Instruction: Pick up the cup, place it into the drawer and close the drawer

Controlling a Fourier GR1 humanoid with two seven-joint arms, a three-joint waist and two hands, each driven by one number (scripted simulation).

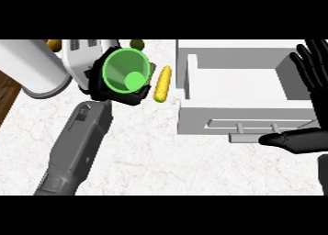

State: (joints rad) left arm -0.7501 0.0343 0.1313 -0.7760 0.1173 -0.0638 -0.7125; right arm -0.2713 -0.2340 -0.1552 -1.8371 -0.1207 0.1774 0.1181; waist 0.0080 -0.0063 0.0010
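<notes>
The green cup (126,69) is seen from above, its mouth facing me, left of the open white drawer (193,78). My left hand (100,88) is shut on the cup, black fingers curled around its sides and beneath it. The cup appears held above the counter, in front of a white appliance. The drawer stands pulled out, its inside bare, with a grey bar handle (260,132) on its front. My right hand (315,137) is open at the drawer's right edge, fingers straight up and thumb stretched left over the handle's right end.
A yellow corn cob (163,84) lies between the cup and the drawer's left wall. A large white cylinder (32,69) stands at the far left beside the white appliance (83,51). The pale marble counter (153,151) ends at a wooden floor on the left.
</notes>
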